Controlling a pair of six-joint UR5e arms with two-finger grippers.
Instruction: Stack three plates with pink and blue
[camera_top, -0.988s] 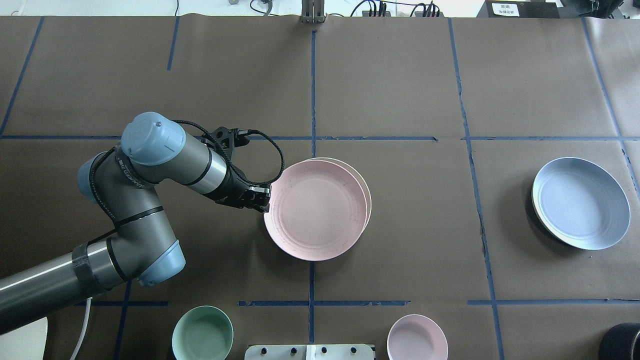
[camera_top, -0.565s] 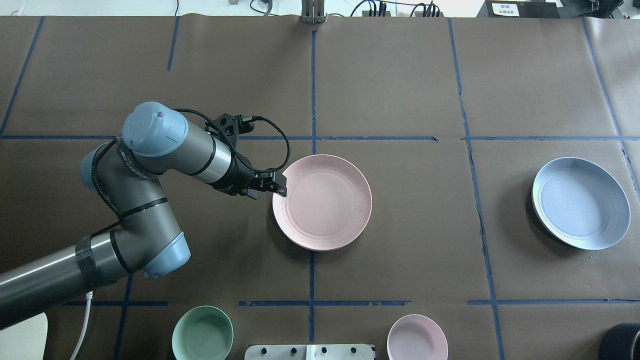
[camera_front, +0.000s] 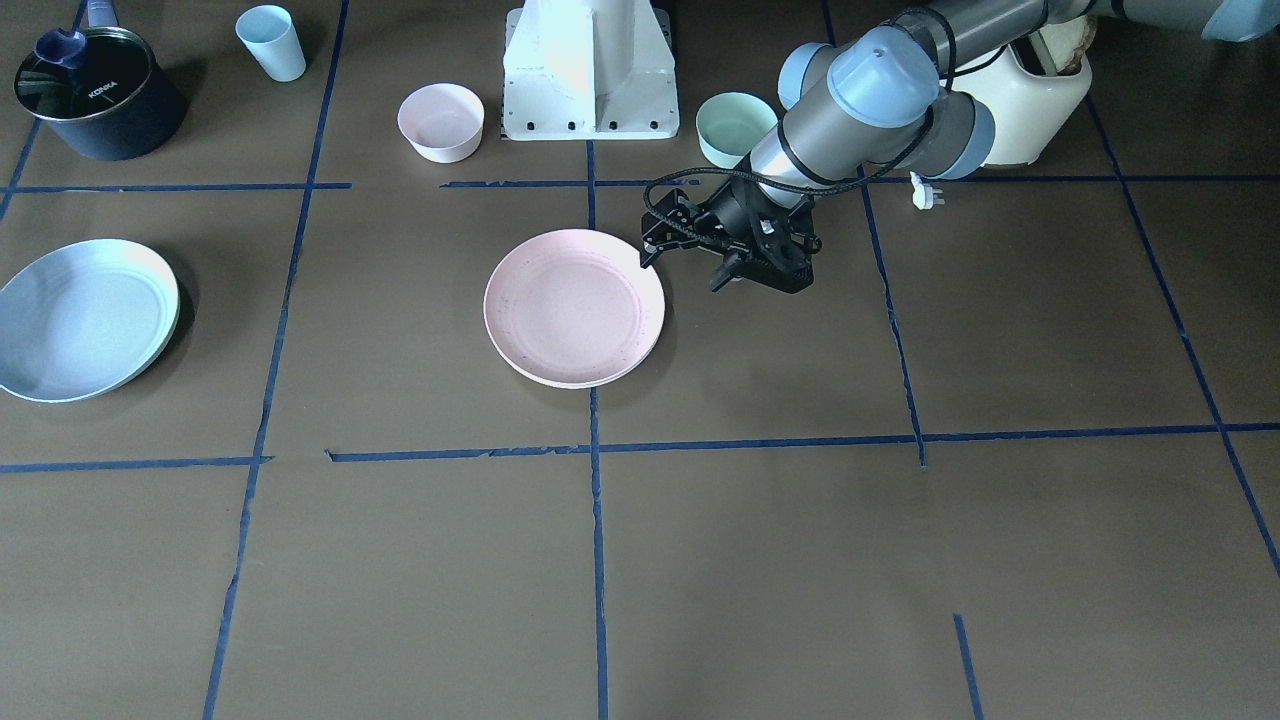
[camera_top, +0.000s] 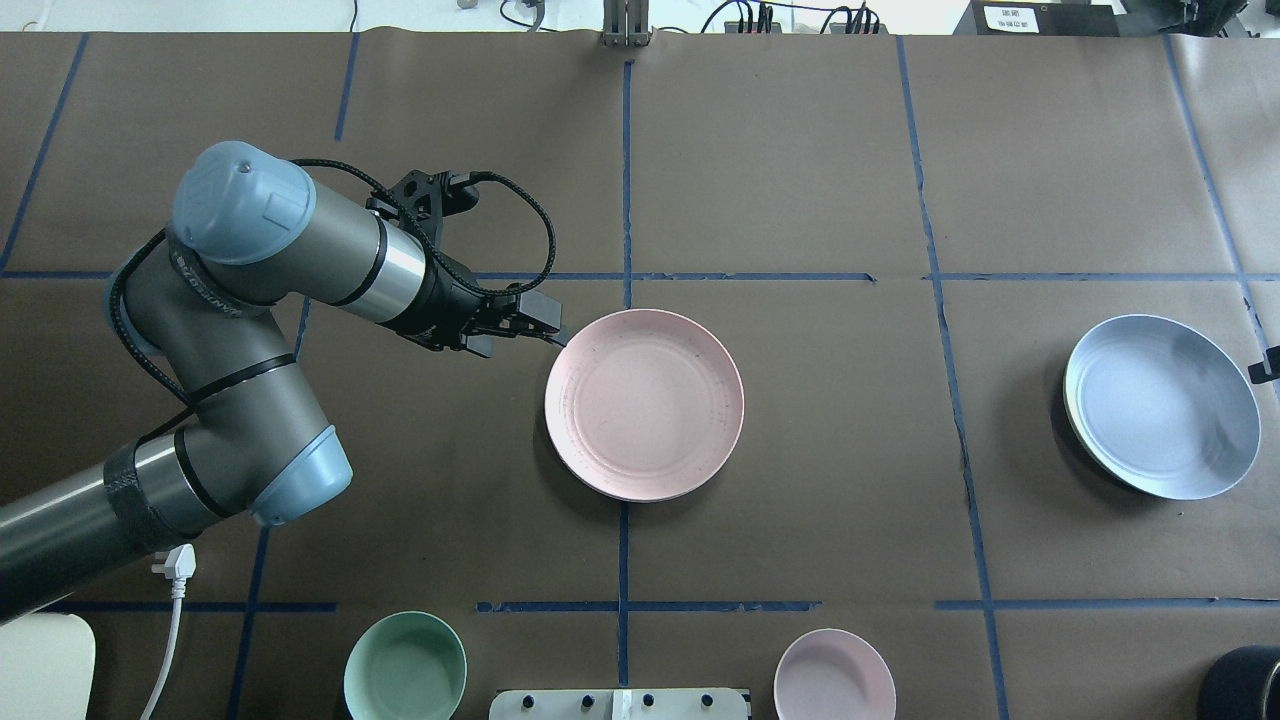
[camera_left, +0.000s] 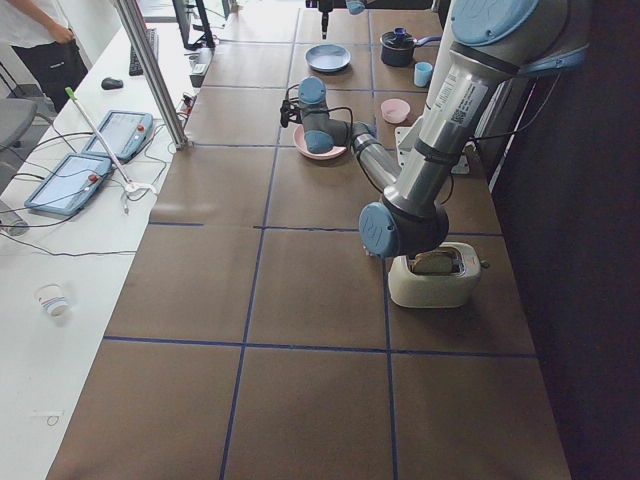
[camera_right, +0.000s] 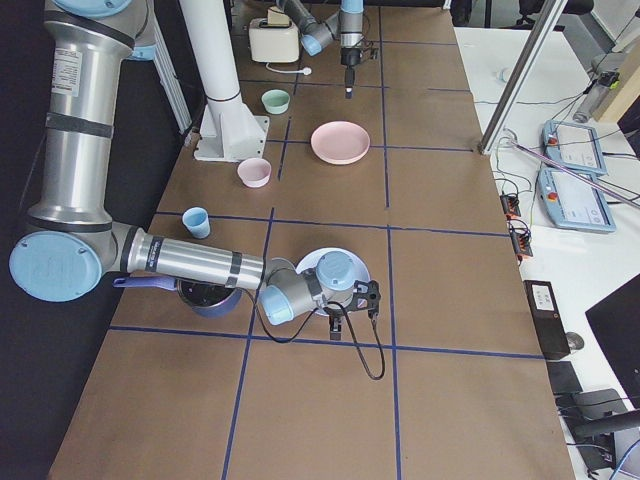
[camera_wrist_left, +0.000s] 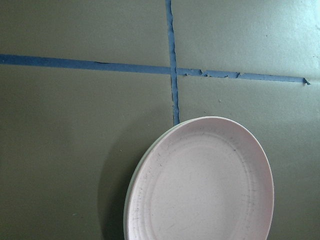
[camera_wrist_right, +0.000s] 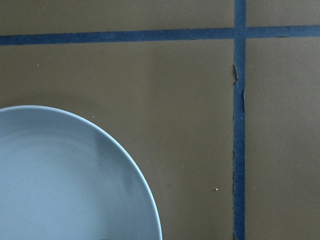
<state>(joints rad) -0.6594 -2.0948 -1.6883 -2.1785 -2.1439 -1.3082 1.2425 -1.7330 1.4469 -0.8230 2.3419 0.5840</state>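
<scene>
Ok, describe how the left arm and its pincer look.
The left arm is dark grey tubing with pale blue rounded joint caps, a silver band near the wrist and white lettering on one link. A black braided cable loops from the wrist to the black, angular left pincer.

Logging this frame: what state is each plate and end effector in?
pink plate: stacked on the cream-white plate, not held.
cream-white plate: beneath the pink, only its edge showing.
blue plate: stacked on another whitish plate.
left end effector: open, empty, beside the pink plate's rim.
right end effector: by the blue plate; open.
</scene>
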